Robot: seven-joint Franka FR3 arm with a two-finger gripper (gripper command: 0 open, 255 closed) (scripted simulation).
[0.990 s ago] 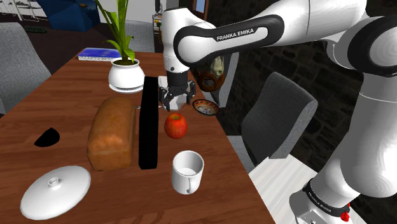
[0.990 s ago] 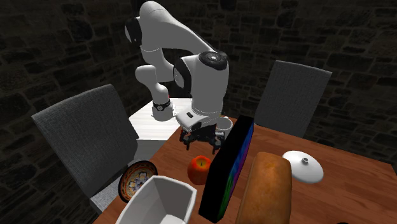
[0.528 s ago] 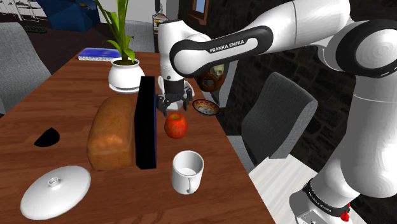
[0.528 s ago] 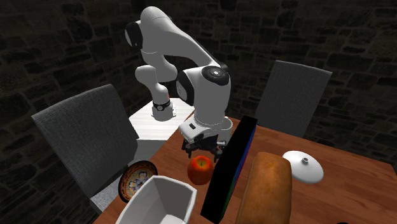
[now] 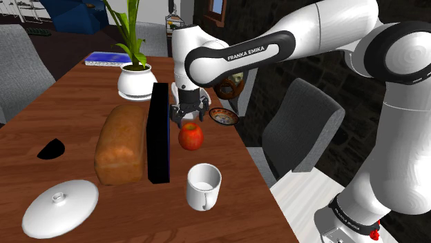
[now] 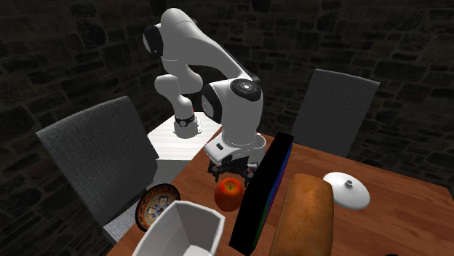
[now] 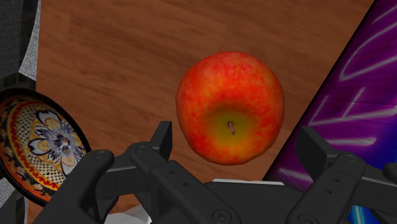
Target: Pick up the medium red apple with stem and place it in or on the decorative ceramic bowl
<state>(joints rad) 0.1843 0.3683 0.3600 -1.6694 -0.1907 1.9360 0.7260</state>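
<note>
Nearest the shoulder camera, on the brown wooden table (image 5: 69, 103): a white lid (image 5: 60, 206) with a knob toward that view's left, and a white mug (image 5: 204, 186), upright, toward its right. Next back, a brown bread loaf (image 5: 122, 143) lying lengthwise. Just beside it, on the view's right, a thin black slab (image 5: 159, 132) standing on edge, with a purple and blue pattern on the face seen from the wrist. Well apart to the loaf's left, a small black object (image 5: 50, 149), too dark to name.

Just beyond the mug and close beside the slab, the red apple (image 5: 191, 137): resting on the tabletop, stem up, yellowish around the stem. Right over it, the black gripper (image 5: 188, 116), pointing down from the white arm (image 5: 262, 48). Fingers (image 7: 162, 141) spread apart, one to each side of the apple with a gap on both sides in the wrist view; nothing clasped.

A little farther, at the table edge on the shoulder view's right, the decorative bowl (image 5: 224, 116): dark rim, flower pattern in blue, orange and white inside, near the apple yet apart from it. Behind these, a white pot (image 5: 136, 82) holding a green plant (image 5: 128, 31), then a blue book (image 5: 108, 59) lying flat at the far end. Off the table on the view's right, a grey chair (image 5: 302, 128). Farthest back in the second exterior view, a dark stone wall (image 6: 73, 51).
</note>
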